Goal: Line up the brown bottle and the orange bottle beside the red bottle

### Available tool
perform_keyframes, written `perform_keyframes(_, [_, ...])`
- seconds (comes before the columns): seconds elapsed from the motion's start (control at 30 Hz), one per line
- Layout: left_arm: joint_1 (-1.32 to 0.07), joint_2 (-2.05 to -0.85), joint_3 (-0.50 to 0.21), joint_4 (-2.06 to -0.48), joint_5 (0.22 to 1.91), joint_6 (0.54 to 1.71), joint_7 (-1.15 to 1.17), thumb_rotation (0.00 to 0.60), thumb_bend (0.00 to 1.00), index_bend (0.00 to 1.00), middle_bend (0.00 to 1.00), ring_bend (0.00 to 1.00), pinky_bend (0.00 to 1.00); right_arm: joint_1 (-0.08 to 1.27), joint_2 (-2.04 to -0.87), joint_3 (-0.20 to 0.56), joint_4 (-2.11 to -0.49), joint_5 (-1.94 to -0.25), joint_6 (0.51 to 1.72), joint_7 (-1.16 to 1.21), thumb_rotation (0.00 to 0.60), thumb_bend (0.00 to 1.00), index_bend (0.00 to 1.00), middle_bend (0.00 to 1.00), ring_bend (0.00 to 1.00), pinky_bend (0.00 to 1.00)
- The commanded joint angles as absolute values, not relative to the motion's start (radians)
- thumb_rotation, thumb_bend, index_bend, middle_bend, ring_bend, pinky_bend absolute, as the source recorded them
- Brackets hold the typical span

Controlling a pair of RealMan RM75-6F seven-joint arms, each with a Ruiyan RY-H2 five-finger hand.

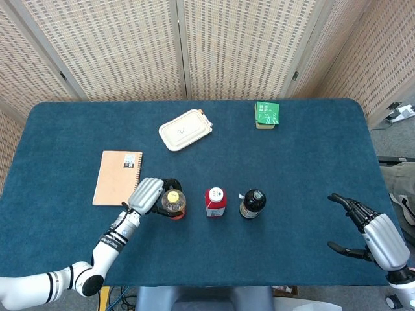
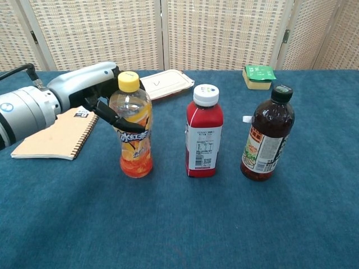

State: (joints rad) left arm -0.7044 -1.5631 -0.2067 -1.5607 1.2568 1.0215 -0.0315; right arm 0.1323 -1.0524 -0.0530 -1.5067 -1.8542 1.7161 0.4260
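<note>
Landmark: the red bottle [image 2: 204, 131] is taken as the reference; it stands upright near the middle of the table [image 1: 311, 149].
Orange bottle: the orange bottle [image 2: 132, 129] is seen upright on the cloth to the left of the red bottle in the chest view, near it but not touching, on roughly the same line across the table.
Brown bottle: the brown bottle [image 2: 267, 134] is seen upright on the other side of the red bottle, near it and apart from it, again on roughly the same line.
Left hand: the left hand [image 2: 90, 89] is wrapped around the orange bottle from the side away from the red bottle, with dark fingers [image 2: 120, 120] laid across its upper body; the bottle is judged to be held, though how firm the grip is cannot be told.
Right hand: the right hand [image 1: 373, 230] is held well off to the far side of the brown bottle, near the table edge, fingers spread and nothing in it.
Done: both bottles are judged to be placed, one on each side of the red bottle, forming a row of three.
Left: the orange bottle is not yet let go; only the release and the drawing away of the left hand are judged to remain, perhaps with a small nudge to even the gaps.
Other things: a notebook [image 1: 118, 177], a white lidded box [image 1: 185, 129] and a green packet [image 1: 266, 114] lie beyond the red bottle's row and are not involved.
</note>
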Motion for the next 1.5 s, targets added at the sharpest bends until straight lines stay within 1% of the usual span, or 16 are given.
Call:
perform_keyframes(0.03, [-0.705, -1.564, -0.209, -1.561, 1.257, 1.022, -0.033, 0.600, 0.04, 0.56, 0.62, 0.55, 0.63, 0.132, -1.053, -0.053, -1.507, -1.854, 1.716, 0.426, 0.600, 0.00, 0.06, 0.21, 0.23, 0.46])
perform_keyframes(0.37, [-0.718, -1.568, -0.227, -1.571, 1.256, 1.023, -0.035, 0.600, 0.04, 0.56, 0.62, 0.55, 0.63, 0.131, -1.052, -0.052, -1.506, -1.856, 1.721, 0.428, 0.600, 0.00, 0.06, 0.21, 0.23, 0.46])
perform_keyframes(0.93, [-0.724, -1.599, -0.224, -1.535, 1.235, 1.010, -0.047, 0.600, 0.04, 0.55, 0.61, 0.54, 0.63, 0.129, -1.048, -0.050, -1.502, -1.852, 1.726, 0.439, 0.600, 0.00, 0.06, 0.21, 0.23, 0.46])
perform_keyframes(1.03, [-0.721, -1.597, -0.223, -1.533, 1.229, 1.006, -0.047, 0.600, 0.04, 0.49, 0.59, 0.52, 0.63, 0.130, -1.049, -0.051, -1.502, -1.853, 1.724, 0.437, 0.600, 0.00, 0.06, 0.21, 0.23, 0.46])
perform_keyframes(1.1, [-0.720, -1.593, -0.224, -1.536, 1.225, 1.005, -0.049, 0.600, 0.04, 0.40, 0.53, 0.47, 0.63, 0.130, -1.050, -0.051, -1.503, -1.854, 1.723, 0.435, 0.600, 0.00, 0.06, 0.21, 0.23, 0.46])
perform_keyframes(1.13, [-0.720, -1.591, -0.224, -1.538, 1.224, 1.004, -0.050, 0.600, 0.04, 0.37, 0.51, 0.46, 0.63, 0.130, -1.050, -0.051, -1.503, -1.854, 1.722, 0.434, 0.600, 0.00, 0.06, 0.21, 0.23, 0.46])
perform_keyframes(1.2, [-0.720, -1.584, -0.225, -1.545, 1.218, 0.998, -0.049, 0.600, 0.04, 0.29, 0.44, 0.41, 0.63, 0.131, -1.051, -0.052, -1.504, -1.855, 1.721, 0.433, 0.600, 0.00, 0.06, 0.21, 0.23, 0.46])
perform_keyframes(1.3, [-0.719, -1.573, -0.227, -1.558, 1.206, 0.992, -0.040, 0.600, 0.04, 0.22, 0.36, 0.35, 0.61, 0.131, -1.051, -0.052, -1.505, -1.855, 1.719, 0.431, 0.600, 0.00, 0.06, 0.21, 0.23, 0.46])
perform_keyframes(1.37, [-0.719, -1.565, -0.227, -1.568, 1.195, 0.988, -0.028, 0.600, 0.04, 0.16, 0.31, 0.31, 0.58, 0.131, -1.051, -0.052, -1.505, -1.856, 1.720, 0.432, 0.600, 0.00, 0.06, 0.21, 0.23, 0.46])
perform_keyframes(1.5, [-0.721, -1.550, -0.227, -1.590, 1.170, 0.975, -0.006, 0.600, 0.04, 0.11, 0.25, 0.27, 0.55, 0.130, -1.050, -0.053, -1.505, -1.860, 1.725, 0.433, 0.600, 0.00, 0.06, 0.21, 0.23, 0.46])
